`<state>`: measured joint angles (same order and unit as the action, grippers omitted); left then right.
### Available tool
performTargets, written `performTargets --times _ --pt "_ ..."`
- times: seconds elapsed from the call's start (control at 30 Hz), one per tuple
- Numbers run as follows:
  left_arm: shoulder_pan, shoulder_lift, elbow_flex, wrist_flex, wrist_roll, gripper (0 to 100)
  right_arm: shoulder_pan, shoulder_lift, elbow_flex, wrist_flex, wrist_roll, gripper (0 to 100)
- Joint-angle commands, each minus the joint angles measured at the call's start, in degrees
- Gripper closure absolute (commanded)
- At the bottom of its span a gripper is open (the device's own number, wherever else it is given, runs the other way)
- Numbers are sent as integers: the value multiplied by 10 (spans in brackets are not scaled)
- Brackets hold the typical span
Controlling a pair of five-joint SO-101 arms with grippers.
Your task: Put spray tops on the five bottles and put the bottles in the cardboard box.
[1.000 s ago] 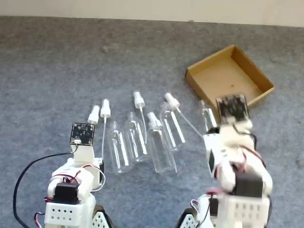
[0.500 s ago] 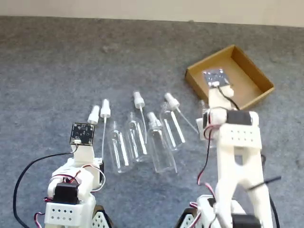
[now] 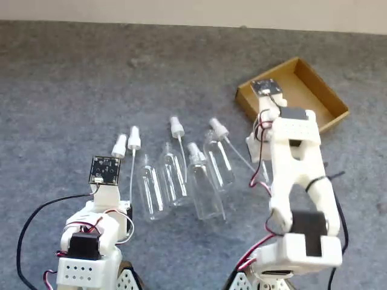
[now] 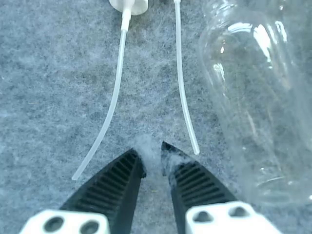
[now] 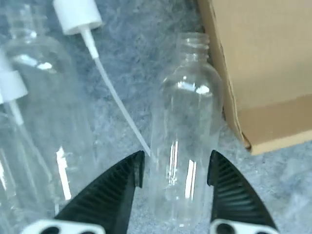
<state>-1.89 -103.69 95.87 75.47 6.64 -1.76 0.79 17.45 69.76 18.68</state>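
The bottle (image 5: 187,122) nearest the cardboard box (image 5: 258,58) is clear plastic and lies on its side on the grey table (image 5: 292,195). Its threaded neck is bare, and it rests just beside the box's outer wall. The right gripper (image 5: 176,156) has its fingers spread, one on each side of this bottle's body; whether they touch it I cannot tell. A loose white spray top (image 5: 78,17) lies on the bottle's other side, its thin tube slanting to the bottle's flank. In the high view the right arm (image 3: 293,157) stretches out to the box's near corner. That view adds four more bottles (image 3: 175,178) lying side by side in the middle of the table, white spray tops (image 3: 134,139) at their neck ends, and the box set askew at the far right, open on top. The left gripper (image 4: 149,151), low over the table, has its fingers barely parted and gripping nothing. Two dip tubes (image 4: 183,78) lie just ahead of it, with another clear bottle (image 4: 258,97) beside them.
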Motion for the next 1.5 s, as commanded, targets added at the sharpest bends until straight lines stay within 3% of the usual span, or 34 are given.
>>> performTargets --times 0.0,0.47,0.73,0.87,1.2,1.47 --pt "7 -3 12 1 4 996 -6 28 -54 -9 6 803" --pt "7 -3 12 1 4 996 -18 119 -112 -10 7 800" --pt "7 -3 12 1 4 996 -96 122 -109 -14 8 797" --pt "7 -3 12 1 4 996 -123 122 -108 -14 8 728" --pt "7 -3 12 1 4 996 -125 124 -110 -18 8 700" --pt "7 -3 12 1 4 996 -126 149 -86 -83 8 700"
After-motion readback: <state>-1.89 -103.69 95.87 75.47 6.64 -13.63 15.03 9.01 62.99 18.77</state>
